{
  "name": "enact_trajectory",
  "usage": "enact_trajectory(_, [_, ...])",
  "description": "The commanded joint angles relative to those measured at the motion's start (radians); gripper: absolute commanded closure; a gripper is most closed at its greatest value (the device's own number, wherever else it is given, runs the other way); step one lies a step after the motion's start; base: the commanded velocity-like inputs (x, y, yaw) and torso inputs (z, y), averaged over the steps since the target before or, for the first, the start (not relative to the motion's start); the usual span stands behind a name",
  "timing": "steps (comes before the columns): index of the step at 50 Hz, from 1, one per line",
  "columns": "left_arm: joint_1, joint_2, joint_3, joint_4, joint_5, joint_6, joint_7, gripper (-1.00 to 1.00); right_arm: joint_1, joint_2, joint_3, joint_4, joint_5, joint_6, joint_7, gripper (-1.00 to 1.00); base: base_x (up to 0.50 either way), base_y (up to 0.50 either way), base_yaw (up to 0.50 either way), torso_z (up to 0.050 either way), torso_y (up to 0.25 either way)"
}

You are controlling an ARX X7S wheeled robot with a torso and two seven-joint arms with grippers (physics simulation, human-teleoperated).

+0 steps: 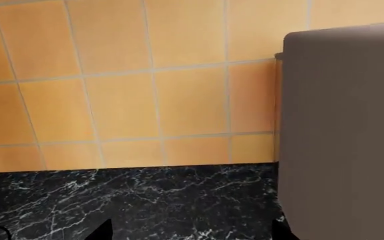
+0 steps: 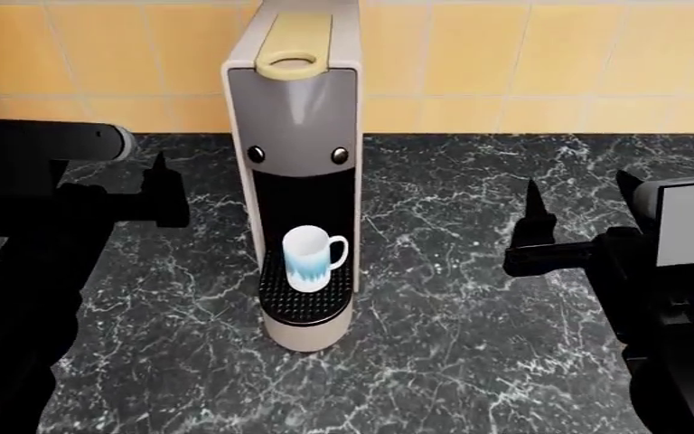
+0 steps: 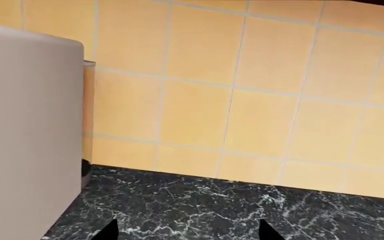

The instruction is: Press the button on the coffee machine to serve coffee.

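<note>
Coffee machine [image 2: 295, 172] between left tool [image 2: 162, 192] and right tool [image 2: 535, 231], untouched.

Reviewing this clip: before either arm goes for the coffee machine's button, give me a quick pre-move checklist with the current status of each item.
1. Mug sits upright on the drip tray inside the recess: ok.
2. Both front buttons, one and the other, unobstructed in the head view: ok.
3. Left gripper clear of the coffee machine, not touching: ok.
4. Right gripper also apart from the machine, over the countertop: ok.
5. Either gripper contacting a button: not ok, neither is on one.
6. Which button serves coffee: cannot tell.
</note>
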Motion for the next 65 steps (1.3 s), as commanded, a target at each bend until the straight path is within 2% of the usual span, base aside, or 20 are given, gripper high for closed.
enact_trajectory(1, [0.012, 0.004, -0.010, -0.006, 0.021, 0.029, 0.001, -1.00, 0.004, -0.021, 0.041, -0.032, 0.033, 0.033, -0.032, -1.00, 0.00, 0.00, 0.00, 0.000, 0.000])
enact_trajectory(7, [0.013, 0.002, -0.009, -0.009, 0.020, 0.032, -0.001, -1.00, 0.061, -0.023, 0.038, -0.126, 0.130, 0.191, -0.090, -1.00, 0.00, 0.00, 0.00, 0.000, 0.000])
enact_trajectory(15, [0.019, -0.006, -0.015, -0.012, 0.016, 0.035, 0.003, -1.00, 0.171, -0.081, 0.020, -0.233, 0.247, 0.418, -0.112, -1.00, 0.00, 0.00, 0.00, 0.000, 0.000])
enact_trajectory(23, [0.021, -0.009, -0.017, -0.009, 0.012, 0.035, 0.002, -1.00, 0.243, -0.021, 0.055, -0.153, 0.801, 0.420, 0.292, -1.00, 0.00, 0.00, 0.00, 0.000, 0.000])
enact_trajectory(30, [0.023, -0.003, -0.008, -0.010, 0.014, 0.039, -0.007, -1.00, 0.309, 0.004, 0.019, -0.094, 1.045, 0.411, 0.493, -1.00, 0.00, 0.00, 0.00, 0.000, 0.000])
enact_trajectory(41, [0.028, 0.015, -0.001, -0.005, 0.016, 0.040, -0.026, -1.00, 0.338, 0.016, -0.084, -0.025, 0.995, 0.334, 0.457, -1.00, 0.00, 0.00, 0.00, 0.000, 0.000])
enact_trajectory(51, [0.021, -0.009, -0.016, -0.006, 0.003, 0.031, -0.010, -1.00, 0.334, 0.007, -0.155, 0.061, 0.927, 0.258, 0.407, -1.00, 0.00, 0.00, 0.00, 0.000, 0.000])
enact_trajectory(54, [0.022, -0.017, -0.017, -0.012, 0.003, 0.037, -0.006, -1.00, 0.395, -0.026, -0.209, 0.099, 0.913, 0.258, 0.401, -1.00, 0.00, 0.00, 0.00, 0.000, 0.000])
enact_trajectory(65, [0.021, -0.018, -0.014, -0.013, 0.000, 0.038, -0.010, -1.00, 0.399, -0.021, -0.207, 0.102, 0.941, 0.247, 0.417, -1.00, 0.00, 0.00, 0.00, 0.000, 0.000])
